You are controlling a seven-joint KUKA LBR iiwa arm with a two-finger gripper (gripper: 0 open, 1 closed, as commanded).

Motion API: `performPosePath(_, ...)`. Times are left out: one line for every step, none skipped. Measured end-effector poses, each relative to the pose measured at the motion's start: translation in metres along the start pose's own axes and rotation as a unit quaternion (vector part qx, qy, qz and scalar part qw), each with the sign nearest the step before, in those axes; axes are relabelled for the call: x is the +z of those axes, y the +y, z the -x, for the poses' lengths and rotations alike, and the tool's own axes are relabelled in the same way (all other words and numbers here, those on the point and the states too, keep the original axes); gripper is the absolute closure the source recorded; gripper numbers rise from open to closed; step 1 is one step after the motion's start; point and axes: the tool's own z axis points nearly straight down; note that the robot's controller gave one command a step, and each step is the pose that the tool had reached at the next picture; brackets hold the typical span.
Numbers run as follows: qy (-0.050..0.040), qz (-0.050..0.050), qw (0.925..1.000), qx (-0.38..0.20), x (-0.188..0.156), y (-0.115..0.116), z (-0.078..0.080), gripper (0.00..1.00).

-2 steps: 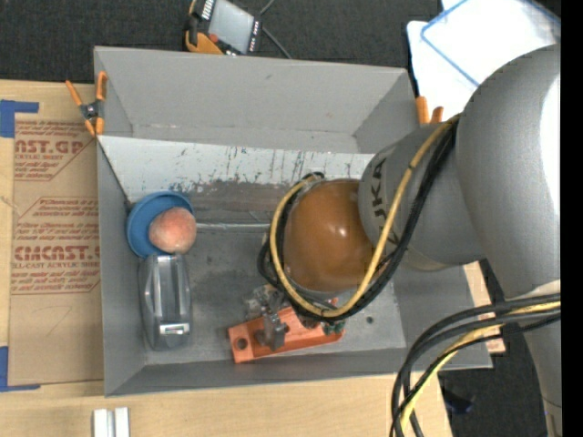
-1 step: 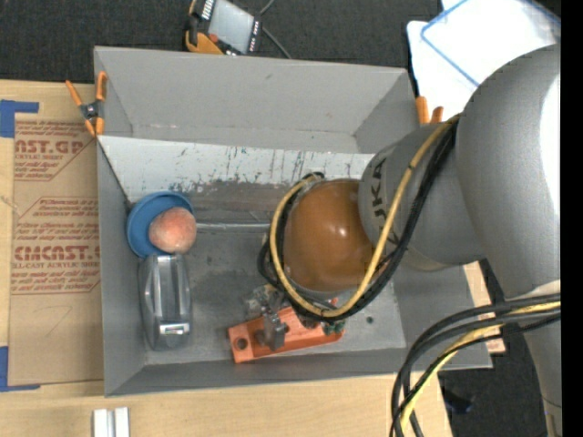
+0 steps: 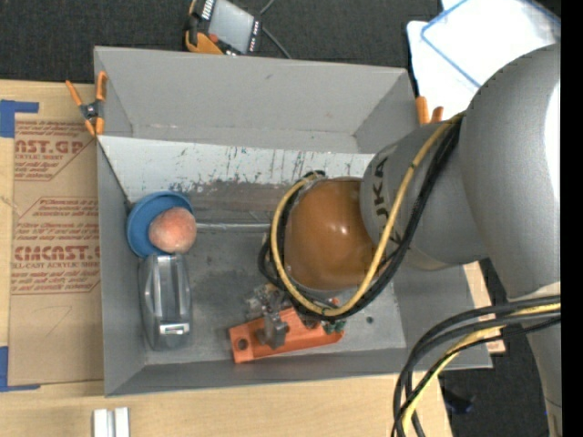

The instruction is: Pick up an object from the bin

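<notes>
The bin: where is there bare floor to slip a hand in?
Bare floor lies mid-bin, between the clear container and the orange piece, and along the back wall beside the blue dish. Crowded: the left, and the front, where the gripper hangs over the orange piece.

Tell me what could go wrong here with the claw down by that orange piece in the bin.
The claw is down over the flat orange piece, which lies close to the bin's near wall; it might scrape that wall or just shove the piece along. The piece lies flat, so a grip could slip off. The arm's cables hang close over it and might snag.
</notes>
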Motion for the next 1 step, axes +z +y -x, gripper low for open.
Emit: performPosePath(0.0001, 0.000, 1.0000, 0.000, -0.0049, 0.0000, 0.0001, 1.00)
